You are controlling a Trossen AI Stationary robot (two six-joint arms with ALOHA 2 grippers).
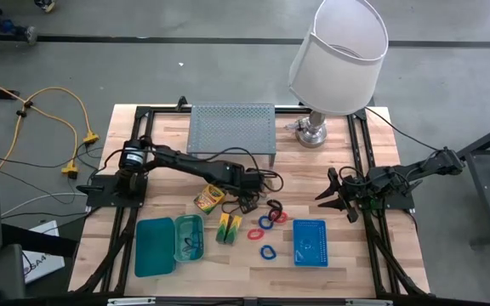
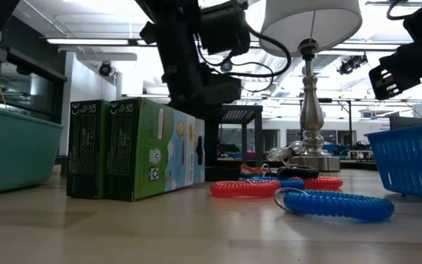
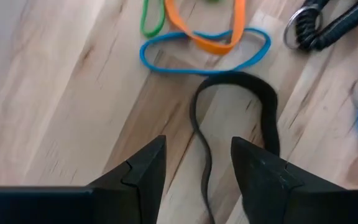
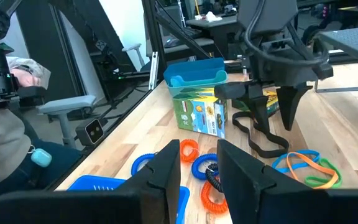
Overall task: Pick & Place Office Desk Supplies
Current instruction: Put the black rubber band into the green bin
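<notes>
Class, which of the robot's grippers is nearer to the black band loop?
Left. The left gripper hovers right over the black band loop, fingers open; the right gripper waits open far off at the table's right edge.

Left tool (image 3: 191, 180) fingers apart above black band loop (image 3: 253, 106); bare worktop (image 1: 360, 255) right of blue mesh basket (image 1: 310, 243).

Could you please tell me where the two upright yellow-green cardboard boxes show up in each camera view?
High view: the upright yellow-green cardboard boxes stand at table centre, just right of the teal plastic tray.
Low view: left of centre, large, beside the tray's wall.
Left wrist view: not in it.
Right wrist view: centre, in front of the tray.
Shared landmark: the red coiled plastic band loop lying near the boxes.
</notes>
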